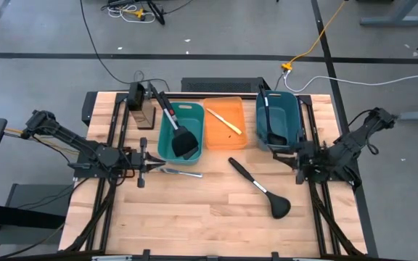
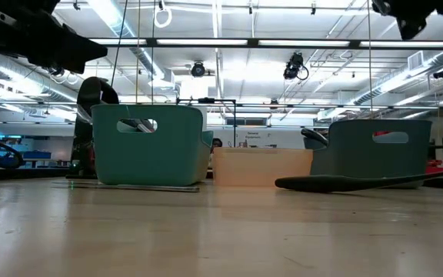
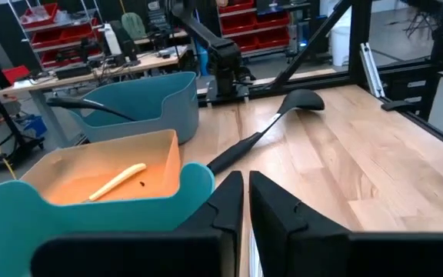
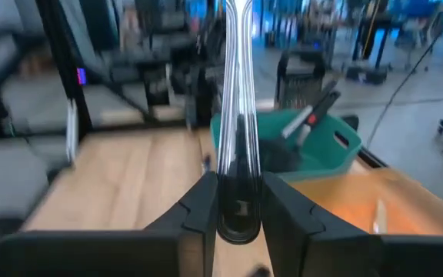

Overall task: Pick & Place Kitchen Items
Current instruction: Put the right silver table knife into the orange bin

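My right gripper (image 1: 297, 154) hangs just in front of the dark teal bin (image 1: 278, 119) and is shut on a slim silver utensil (image 4: 237, 92). My left gripper (image 1: 151, 164) is shut, high over the table in front of the light teal bin (image 1: 167, 141). A silver utensil (image 1: 181, 172) lies flat on the wood just past its fingertips. A black ladle (image 1: 260, 187) lies flat at mid-table. A black spatula (image 1: 178, 130) lies in the light teal bin, its handle resting on the far rim. A cream-handled knife (image 1: 223, 119) lies in the orange bin (image 1: 242, 139). My right gripper pinches the silver utensil's handle near one end (image 4: 238, 185) between its two fingers. The utensil stands upright, across the fingers. It is lifted clear of the table. My left gripper: its fingertips do not touch the silver utensil on the table.
The three bins stand side by side along the far half of the table. A black utensil (image 1: 267, 109) lies in the dark teal bin. A dark box (image 1: 140, 105) stands at the far left. Bare wood stretches along the near half, around the ladle.
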Motion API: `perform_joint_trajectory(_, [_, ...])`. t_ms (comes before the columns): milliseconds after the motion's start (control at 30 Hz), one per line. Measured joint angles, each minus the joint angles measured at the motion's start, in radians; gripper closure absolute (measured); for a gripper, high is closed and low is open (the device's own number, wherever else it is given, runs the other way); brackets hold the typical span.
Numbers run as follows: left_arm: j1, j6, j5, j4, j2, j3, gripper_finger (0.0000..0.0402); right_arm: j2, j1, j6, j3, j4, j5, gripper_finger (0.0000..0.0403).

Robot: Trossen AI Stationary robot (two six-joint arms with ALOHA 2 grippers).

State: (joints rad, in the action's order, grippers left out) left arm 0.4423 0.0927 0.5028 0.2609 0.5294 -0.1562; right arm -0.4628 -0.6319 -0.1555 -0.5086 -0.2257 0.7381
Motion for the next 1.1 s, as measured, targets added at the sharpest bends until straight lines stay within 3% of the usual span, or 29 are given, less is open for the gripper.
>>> perform_joint_trajectory(267, [0.0, 0.025, 0.009, 0.015, 0.0, 0.0, 0.0382, 0.219, 0.0, 0.068, 0.261, 0.235, 0.013, 0.0322])
perform_joint_trajectory(567, [0.0, 0.027, 0.009, 0.027, 0.0, 0.0, 0.0384, 0.302, 0.0, 0.058, 0.337, 0.252, 0.089, 0.0322])
perform_joint_trajectory(733, [0.0, 0.046, 0.009, 0.028, 0.0, 0.0, 0.0386, 0.23, 0.025, 0.078, 0.22, 0.221, 0.156, 0.0322])
perform_joint_trajectory(867, [0.0, 0.055, 0.009, 0.029, 0.0, 0.0, 0.0386, 0.071, 0.088, 0.081, 0.037, 0.117, 0.18, 0.0322])
perform_joint_trajectory(1000, [0.0, 0.057, 0.009, 0.029, 0.0, 0.0, 0.0386, -0.152, 0.196, 0.003, -0.213, -0.103, 0.138, 0.0322])
perform_joint_trajectory(1100, [0.0, 0.053, 0.009, 0.029, 0.0, -0.001, 0.0386, -0.324, 0.318, -0.107, -0.386, -0.301, 0.042, 0.0322])
